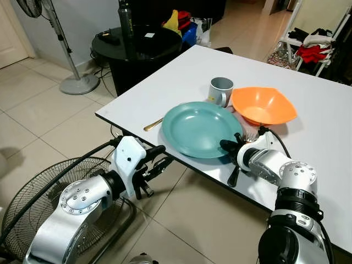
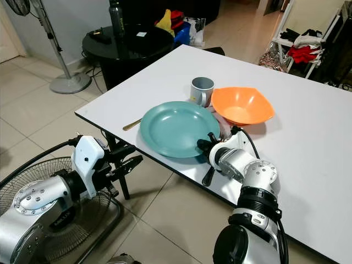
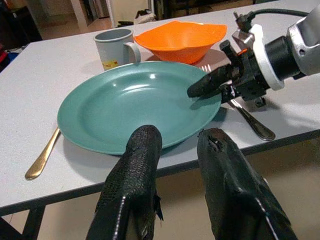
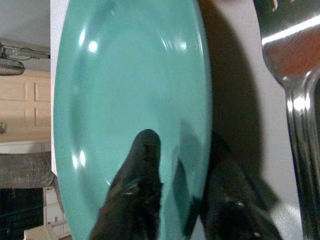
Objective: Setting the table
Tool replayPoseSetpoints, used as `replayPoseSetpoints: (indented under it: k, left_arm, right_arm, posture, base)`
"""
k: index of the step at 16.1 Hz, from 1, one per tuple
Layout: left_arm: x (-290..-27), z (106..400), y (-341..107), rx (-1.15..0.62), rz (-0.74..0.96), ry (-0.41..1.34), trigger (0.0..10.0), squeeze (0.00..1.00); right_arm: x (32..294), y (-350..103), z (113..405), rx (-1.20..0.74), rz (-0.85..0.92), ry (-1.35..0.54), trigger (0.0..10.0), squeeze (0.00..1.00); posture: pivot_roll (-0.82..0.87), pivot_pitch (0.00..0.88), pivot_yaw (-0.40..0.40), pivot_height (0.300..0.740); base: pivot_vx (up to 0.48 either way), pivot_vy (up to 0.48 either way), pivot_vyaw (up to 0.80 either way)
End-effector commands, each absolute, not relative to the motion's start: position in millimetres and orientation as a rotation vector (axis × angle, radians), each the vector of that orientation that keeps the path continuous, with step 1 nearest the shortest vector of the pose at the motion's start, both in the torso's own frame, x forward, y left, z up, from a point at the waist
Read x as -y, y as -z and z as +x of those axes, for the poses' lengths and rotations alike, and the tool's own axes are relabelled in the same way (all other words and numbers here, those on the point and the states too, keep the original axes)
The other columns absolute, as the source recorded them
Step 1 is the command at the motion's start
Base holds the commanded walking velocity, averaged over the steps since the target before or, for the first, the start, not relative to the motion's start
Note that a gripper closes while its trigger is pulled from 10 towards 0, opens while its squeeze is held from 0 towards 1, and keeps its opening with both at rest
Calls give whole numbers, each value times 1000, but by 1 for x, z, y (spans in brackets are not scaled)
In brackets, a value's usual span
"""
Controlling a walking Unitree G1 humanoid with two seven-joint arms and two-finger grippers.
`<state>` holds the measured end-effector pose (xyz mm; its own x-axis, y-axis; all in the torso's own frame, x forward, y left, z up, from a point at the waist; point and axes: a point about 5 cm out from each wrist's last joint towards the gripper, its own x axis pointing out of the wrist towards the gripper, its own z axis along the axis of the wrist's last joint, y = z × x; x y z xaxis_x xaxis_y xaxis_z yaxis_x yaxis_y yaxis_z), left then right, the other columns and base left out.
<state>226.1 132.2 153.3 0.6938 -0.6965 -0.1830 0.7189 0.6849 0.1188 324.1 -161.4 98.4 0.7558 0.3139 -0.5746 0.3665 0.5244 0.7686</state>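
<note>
A teal plate (image 1: 198,129) lies near the front edge of the white table (image 1: 319,143). My right gripper (image 1: 228,146) is at the plate's right rim, open, one finger (image 4: 140,185) over the plate and the other just outside the rim. A silver fork (image 1: 234,175) lies on the table under that wrist. My left gripper (image 1: 159,158) hangs open higher than the table top, just off its front edge, in front of the plate, with nothing between its fingers (image 3: 135,170). A gold-coloured utensil (image 1: 153,125) rests left of the plate. A grey mug (image 1: 221,91) and an orange bowl (image 1: 263,104) stand behind it.
A floor fan (image 1: 33,203) lies beneath my left arm. A black round side table (image 1: 137,47) with a bottle stands behind the table's left corner, and a standing fan's base (image 1: 77,83) beside it. A rack with clothes (image 1: 313,49) is far right.
</note>
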Motion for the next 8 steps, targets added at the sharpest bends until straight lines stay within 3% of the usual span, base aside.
replayPoseSetpoints:
  k: [1, 8]
  left_arm:
    - [-130, 224, -155, -115, 193, 798, 10000, 0]
    - [-135, 221, -153, -115, 180, 753, 10000, 0]
  right_arm:
    - [168, -107, 326, -713, 1044, 47, 10000, 1000]
    - [199, -141, 285, -644, 952, 10, 10000, 1000]
  posture:
    - [146, 0, 7, 740]
    - [154, 0, -9, 740]
  base:
    - [0, 0, 0]
    - [0, 0, 0]
